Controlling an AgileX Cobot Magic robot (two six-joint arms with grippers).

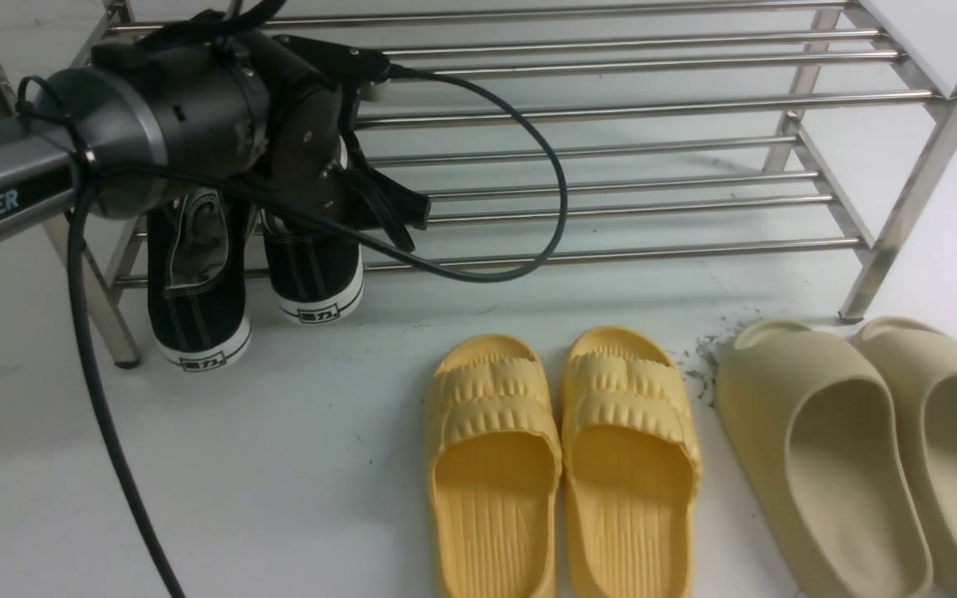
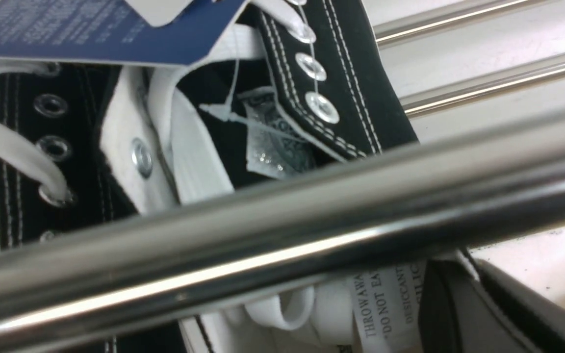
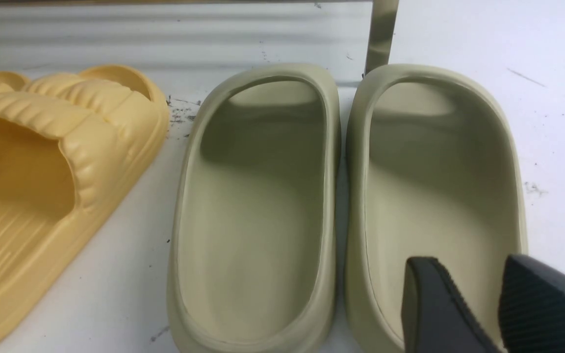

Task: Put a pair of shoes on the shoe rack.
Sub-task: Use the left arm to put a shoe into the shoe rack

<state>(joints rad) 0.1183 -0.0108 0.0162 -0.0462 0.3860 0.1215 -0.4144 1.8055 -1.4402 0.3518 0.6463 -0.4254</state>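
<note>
Front view is showing the black, white-soled pair of shoes sitting on the shoe rack, the left gripper closing fully, holding nothing visible.

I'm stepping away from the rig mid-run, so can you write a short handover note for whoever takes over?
Left end effector: shut, at the shoe rack's left end, above the black sneakers; a grip is not visible.
Right end effector: open, empty, over a beige slide.
Sneakers: toes in on the lower tier, heels overhanging the front tube, the left one further out.
Done: pair reached the rack.
Left: probably push them in, then retract the left arm.
</note>
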